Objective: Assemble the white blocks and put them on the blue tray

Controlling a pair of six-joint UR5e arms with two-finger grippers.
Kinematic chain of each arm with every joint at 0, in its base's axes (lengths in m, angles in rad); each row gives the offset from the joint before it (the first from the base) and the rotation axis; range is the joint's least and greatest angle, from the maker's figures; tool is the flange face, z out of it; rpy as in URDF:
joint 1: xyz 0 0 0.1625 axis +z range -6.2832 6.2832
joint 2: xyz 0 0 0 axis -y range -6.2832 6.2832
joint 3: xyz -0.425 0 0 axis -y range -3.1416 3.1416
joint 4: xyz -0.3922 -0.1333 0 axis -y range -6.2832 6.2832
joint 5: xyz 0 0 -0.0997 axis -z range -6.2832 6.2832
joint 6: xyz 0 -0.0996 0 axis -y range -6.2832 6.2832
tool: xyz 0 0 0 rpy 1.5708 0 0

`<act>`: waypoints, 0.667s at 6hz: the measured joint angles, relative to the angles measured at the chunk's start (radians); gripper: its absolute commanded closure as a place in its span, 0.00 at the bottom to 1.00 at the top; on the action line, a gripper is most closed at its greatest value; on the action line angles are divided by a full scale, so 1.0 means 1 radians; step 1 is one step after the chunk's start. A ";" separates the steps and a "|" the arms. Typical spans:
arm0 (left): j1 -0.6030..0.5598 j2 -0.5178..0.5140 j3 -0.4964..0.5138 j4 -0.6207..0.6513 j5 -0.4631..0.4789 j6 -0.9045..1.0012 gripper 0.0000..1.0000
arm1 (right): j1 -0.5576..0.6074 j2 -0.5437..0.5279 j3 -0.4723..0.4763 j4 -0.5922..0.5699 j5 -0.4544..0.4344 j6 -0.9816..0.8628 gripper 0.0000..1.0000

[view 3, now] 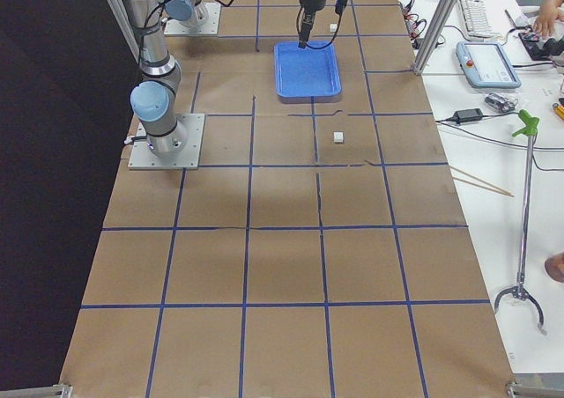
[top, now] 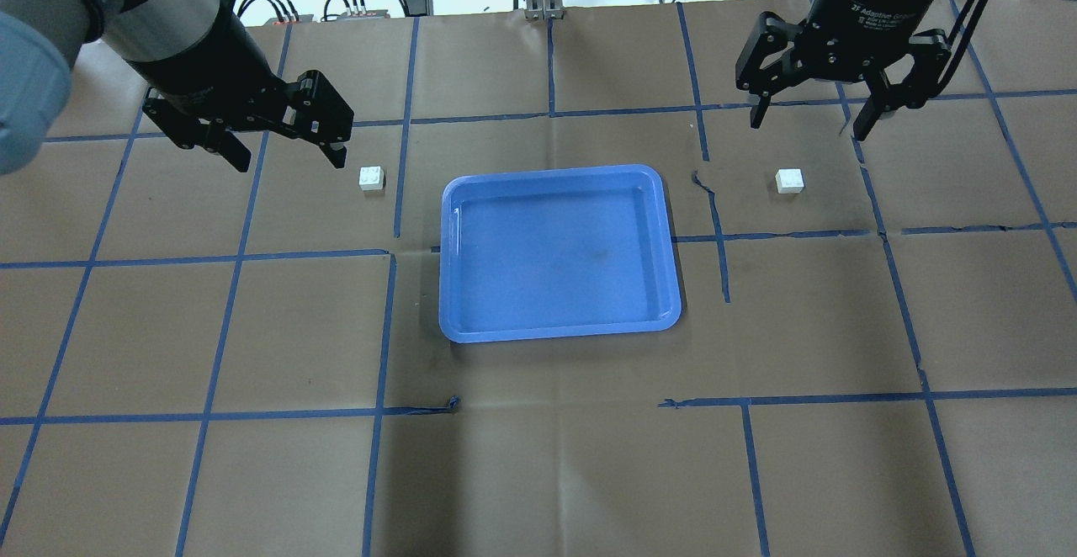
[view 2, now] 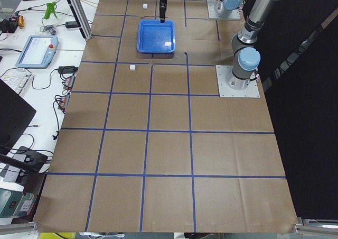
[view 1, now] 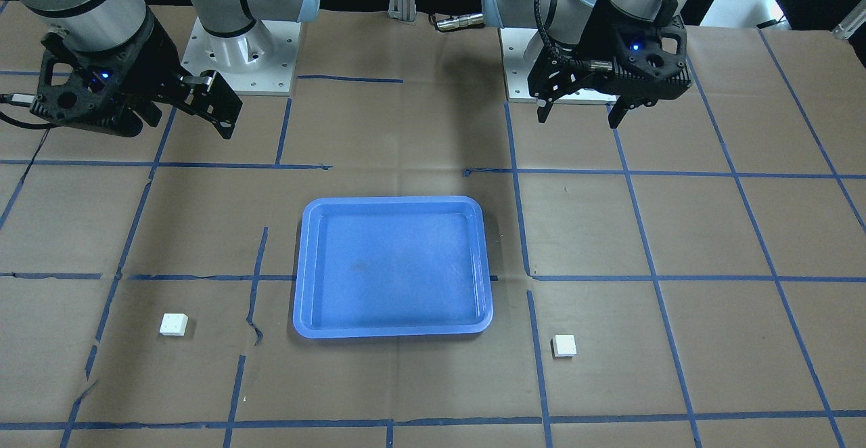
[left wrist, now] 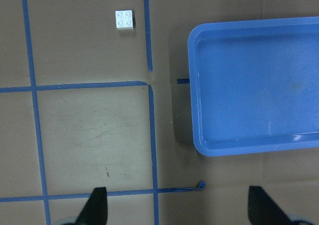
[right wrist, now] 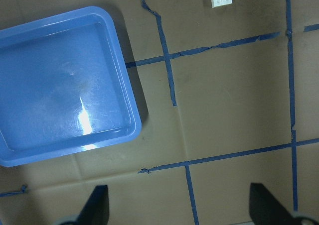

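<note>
Separately, white blocks [top: 371, 178] [top: 789, 180] (two) flank tray [top: 448, 254].

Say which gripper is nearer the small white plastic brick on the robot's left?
Left. The left gripper hangs beside the brick; right gripper is across the blue plastic tray.

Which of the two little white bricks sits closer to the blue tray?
The white block on the robot's left side, near the left gripper. Its gap to the blue tray is clearly smaller than the other block's.
</note>
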 measured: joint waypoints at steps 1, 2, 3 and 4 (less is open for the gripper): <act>0.001 0.001 0.000 -0.001 0.000 0.000 0.01 | 0.000 0.000 0.000 0.000 0.000 0.000 0.00; 0.002 0.001 0.002 -0.001 0.000 0.000 0.01 | 0.000 0.000 0.000 0.000 -0.001 0.000 0.00; 0.004 0.002 0.003 -0.001 0.000 0.000 0.01 | 0.000 -0.001 0.000 0.000 -0.002 0.000 0.00; 0.012 0.003 0.002 0.000 -0.001 0.004 0.01 | 0.000 0.000 0.000 0.000 -0.002 0.000 0.00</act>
